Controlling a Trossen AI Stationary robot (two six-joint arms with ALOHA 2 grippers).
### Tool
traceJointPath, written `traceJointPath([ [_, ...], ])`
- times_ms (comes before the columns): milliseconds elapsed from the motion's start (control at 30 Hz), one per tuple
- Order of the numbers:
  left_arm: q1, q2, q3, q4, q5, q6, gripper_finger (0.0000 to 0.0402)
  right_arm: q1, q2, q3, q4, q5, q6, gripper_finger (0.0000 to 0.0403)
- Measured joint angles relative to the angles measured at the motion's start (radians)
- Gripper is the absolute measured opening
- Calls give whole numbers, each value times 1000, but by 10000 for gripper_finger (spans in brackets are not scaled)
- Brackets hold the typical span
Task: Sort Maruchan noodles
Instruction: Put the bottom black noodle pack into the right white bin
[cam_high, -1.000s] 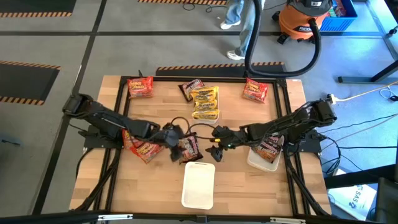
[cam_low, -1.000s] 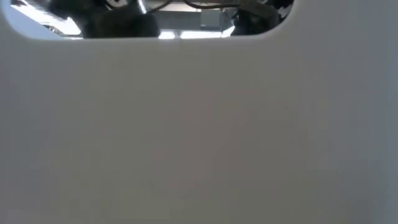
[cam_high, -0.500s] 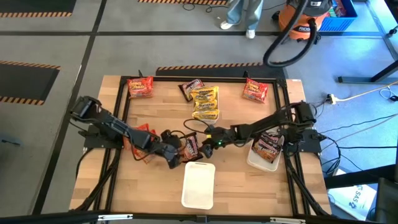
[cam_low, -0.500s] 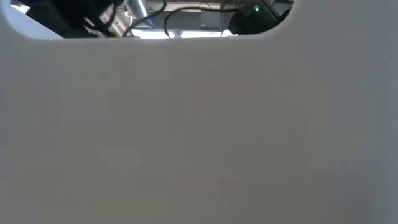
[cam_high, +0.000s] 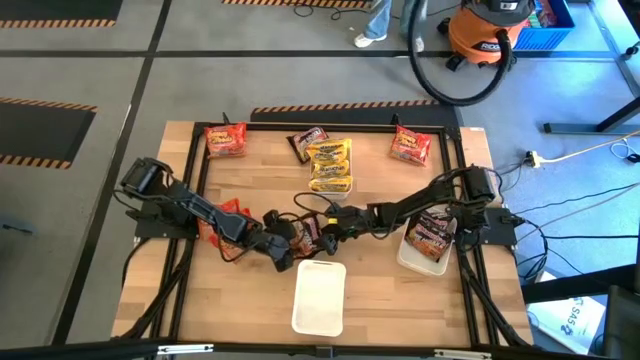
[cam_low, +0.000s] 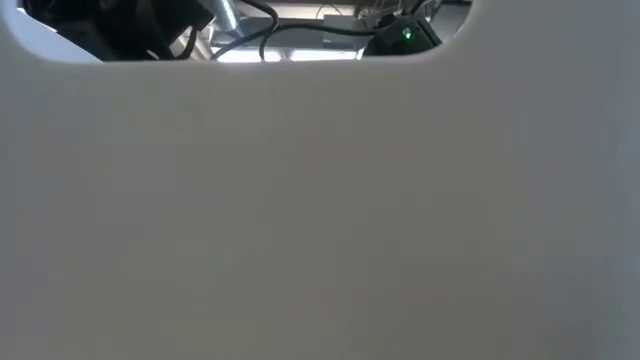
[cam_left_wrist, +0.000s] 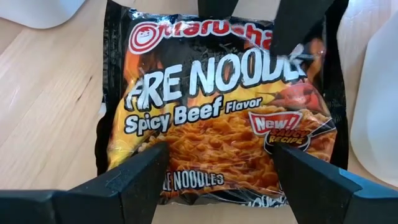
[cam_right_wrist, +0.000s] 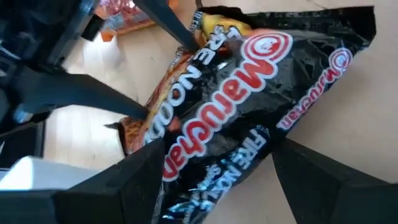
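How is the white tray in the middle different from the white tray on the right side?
The middle tray is empty, while the right tray already holds a noodle packet. The middle tray sits near the table's front edge, in front of both grippers; the right tray sits by the table's right edge, under the right arm. The middle tray shows its whole bottom; the right tray is mostly covered. Both are white and rectangular.
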Motion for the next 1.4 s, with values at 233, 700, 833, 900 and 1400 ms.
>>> traceJointPath([
  [233, 0, 0, -4, 0, -7, 32, 288, -14, 20, -1, 61, -82, 0, 276],
  [700, 1, 2, -5, 41, -9, 53, 288, -77, 50, 2, 114, -172, 72, 276],
  [833, 1, 2, -5, 46, -9, 55, 288, -68, 65, 5, 125, -122, 96, 276],
  [900, 1, 2, -5, 54, -9, 59, 288, -67, 67, 4, 140, -89, 103, 276],
  [1400, -4, 2, -5, 124, -6, 98, 288, -29, 77, 116, 6, -51, 33, 276],
])
